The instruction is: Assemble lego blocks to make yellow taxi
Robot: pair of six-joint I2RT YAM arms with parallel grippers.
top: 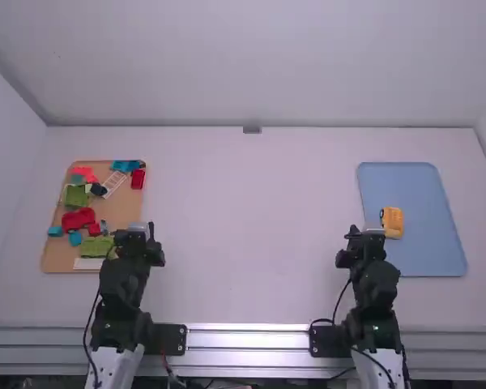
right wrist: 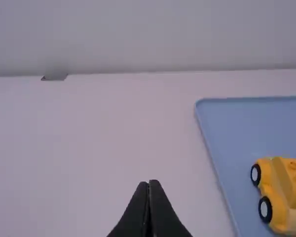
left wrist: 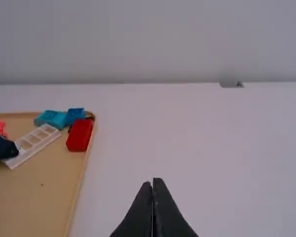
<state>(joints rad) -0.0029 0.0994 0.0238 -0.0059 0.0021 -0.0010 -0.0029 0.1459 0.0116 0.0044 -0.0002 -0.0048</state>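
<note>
The yellow taxi [top: 392, 222] lies on the blue tray, near its left edge, just beyond my right gripper [top: 364, 232]. In the right wrist view the taxi [right wrist: 285, 193] has two dark wheels with pale hubs and round studs on top. My right gripper [right wrist: 149, 183] is shut with nothing held. At the right edge of the tan tray is my left gripper [top: 136, 232]. From its own wrist camera, the left gripper [left wrist: 153, 181] is likewise shut and holds nothing. Both grippers are away from the taxi, not touching it.
On the tan tray [top: 126, 212] lie several red, green and blue pieces and a white ladder-like frame [left wrist: 33, 142]. A red block [left wrist: 80, 135] sits at that tray's right edge. The blue tray [top: 425, 251] is at the right; bare white table stretches between the trays.
</note>
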